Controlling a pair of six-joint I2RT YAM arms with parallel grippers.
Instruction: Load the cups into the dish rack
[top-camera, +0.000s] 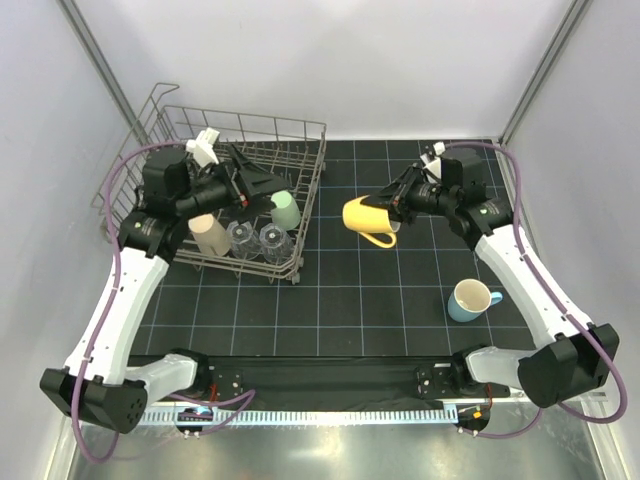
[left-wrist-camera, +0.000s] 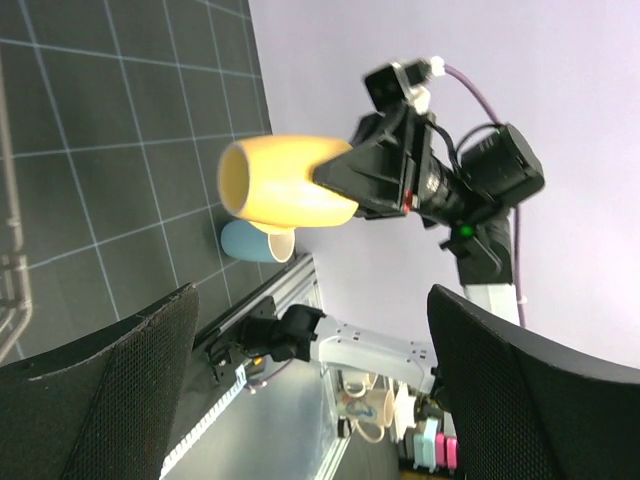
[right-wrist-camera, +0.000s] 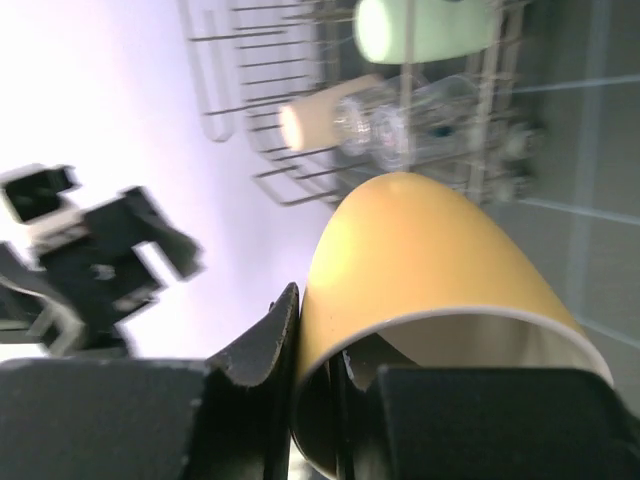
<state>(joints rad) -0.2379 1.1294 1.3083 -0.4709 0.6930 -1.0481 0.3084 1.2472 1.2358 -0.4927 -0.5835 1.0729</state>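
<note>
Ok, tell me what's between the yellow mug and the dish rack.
Nothing: the top view shows only bare gridded mat between the yellow mug and the dish rack.

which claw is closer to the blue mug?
Right. The right claw, shut on the yellow mug, hangs beyond and left of the blue mug; the left claw stands open over the dish rack, far left.

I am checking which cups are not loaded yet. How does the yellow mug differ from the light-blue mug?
The yellow mug is gripped at its rim by the fingers of the right gripper; the light-blue mug is untouched. The yellow mug is turned on its side, while the light-blue mug stands upright on the mat, mouth up. Both have a handle, and both are outside the dish rack.
</note>
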